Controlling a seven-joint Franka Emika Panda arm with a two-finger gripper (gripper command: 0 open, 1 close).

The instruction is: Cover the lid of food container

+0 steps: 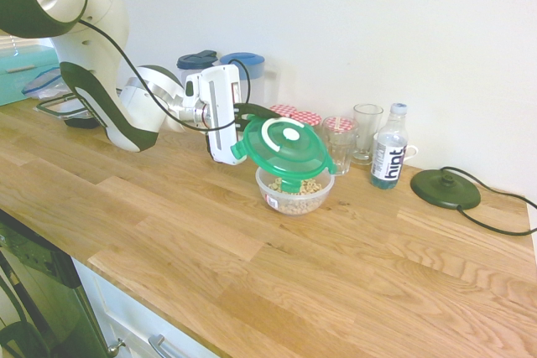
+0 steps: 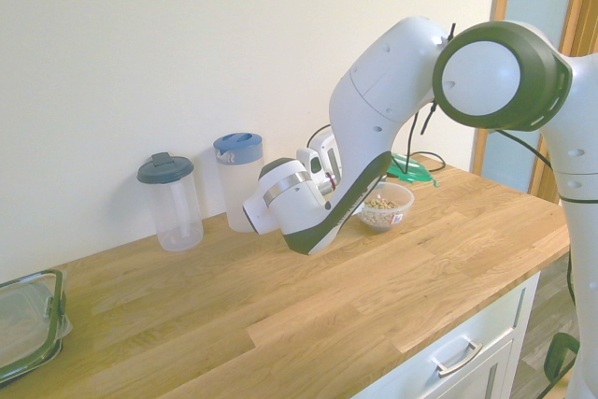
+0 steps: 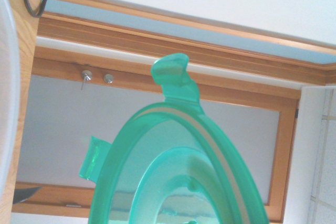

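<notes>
The round green lid, with its white ring and centre disc, hangs tilted just over the food container, a small clear bowl of cereal rings with a red-and-white label. The lid's lower edge overlaps the bowl's back rim; I cannot tell whether they touch. My gripper is shut on the lid's left edge, coming in from the left. In the second exterior view the bowl sits beside my forearm, and only a strip of the lid shows behind it. Up close, the wrist view shows the lid and a snap tab.
Three red-checked-lid jars, a glass and a water bottle stand right behind the bowl. A dark green round base with a cord lies at right. Two pitchers stand by the wall; a rectangular container sits far off.
</notes>
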